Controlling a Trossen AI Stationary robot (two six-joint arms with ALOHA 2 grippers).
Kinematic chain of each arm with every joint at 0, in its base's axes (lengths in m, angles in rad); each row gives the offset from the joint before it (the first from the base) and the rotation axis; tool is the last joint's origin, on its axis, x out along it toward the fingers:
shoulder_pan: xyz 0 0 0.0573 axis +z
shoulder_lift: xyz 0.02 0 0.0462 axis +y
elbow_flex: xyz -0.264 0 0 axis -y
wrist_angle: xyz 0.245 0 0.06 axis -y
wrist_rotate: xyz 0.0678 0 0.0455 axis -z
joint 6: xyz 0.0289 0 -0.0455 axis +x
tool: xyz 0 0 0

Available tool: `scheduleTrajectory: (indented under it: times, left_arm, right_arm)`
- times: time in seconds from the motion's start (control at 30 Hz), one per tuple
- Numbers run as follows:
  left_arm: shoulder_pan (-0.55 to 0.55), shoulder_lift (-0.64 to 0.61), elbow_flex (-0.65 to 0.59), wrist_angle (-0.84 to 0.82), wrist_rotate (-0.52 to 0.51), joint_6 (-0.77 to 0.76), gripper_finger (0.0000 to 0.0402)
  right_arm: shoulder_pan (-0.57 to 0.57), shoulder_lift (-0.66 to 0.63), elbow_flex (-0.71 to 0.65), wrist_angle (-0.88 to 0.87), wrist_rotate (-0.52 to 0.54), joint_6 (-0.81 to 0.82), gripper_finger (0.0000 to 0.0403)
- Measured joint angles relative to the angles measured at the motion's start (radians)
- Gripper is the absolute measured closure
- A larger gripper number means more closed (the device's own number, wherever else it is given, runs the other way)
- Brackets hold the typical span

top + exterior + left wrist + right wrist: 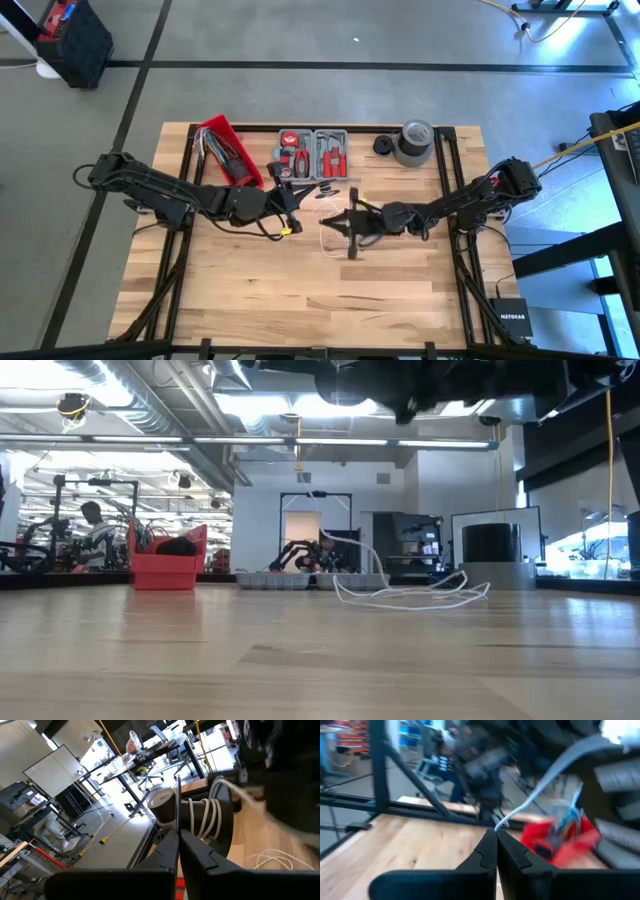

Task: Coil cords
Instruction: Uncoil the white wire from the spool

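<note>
We are observing both arms meeting near the middle of the wooden bench (300, 290). The right pincer (349, 222) is sitting just right of centre with its fingers (492, 851) pressed together – the right wrist view shows the white cord (540, 790) running up from the very tips, so it appears to be pinching that cord. The left pincer (296, 195) is sitting just left of centre, its fingers (175, 847) likewise pressed together; we cannot tell from the left wrist view whether anything is caught between them.

The white cord is lying partly in loose loops on the bench between and just near of the two pincers (330, 240), and the low view shows a strand rising from those loops (410, 592). In the left wrist view, several turns of white cord are wrapped around a dark cylindrical part (207, 817) just ahead of the left fingers. A thin dark strand (270, 230) is trailing below the left pincer – it is the arm's own cable.

Along the far edge we are noting a red bin (228, 150), a grey tool tray (312, 152) and a grey roll of tape (415, 142).
</note>
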Motion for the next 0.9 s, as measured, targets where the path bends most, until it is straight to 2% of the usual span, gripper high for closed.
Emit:
scheduleTrajectory:
  times: [0.13,0.27,0.4,0.57,0.73,0.8,0.9]
  left_arm:
    - [0.005,0.0,0.0,-0.009,0.0,0.0,0.0396]
    - [0.006,0.0,0.0,-0.032,0.0,0.0,0.0396]
    - [-0.004,0.0,0.0,-0.043,0.0,0.034,0.0396]
    - [-0.064,0.0,0.0,-0.03,0.0,0.191,0.0396]
    - [-0.102,0.0,0.0,-0.022,0.0,0.258,0.0396]
    - [-0.107,0.0,0.0,-0.004,0.0,0.267,0.0396]
    - [-0.107,0.0,0.0,0.017,0.0,0.264,0.0396]
  right_arm:
    - [0.055,-0.04,0.008,0.022,0.027,-0.113,0.04]
    - [0.125,-0.123,0.009,-0.029,0.174,-0.206,0.0401]
    - [0.192,-0.216,0.01,-0.198,0.356,-0.244,0.0401]
    - [0.24,-0.258,0.01,-0.525,0.471,-0.069,0.0401]
    - [0.248,-0.24,0.003,-0.809,0.481,0.134,0.0401]
    - [0.235,-0.217,-0.013,-0.829,0.486,0.175,0.0401]
    - [0.214,-0.168,-0.038,-0.771,0.462,0.202,0.0401]
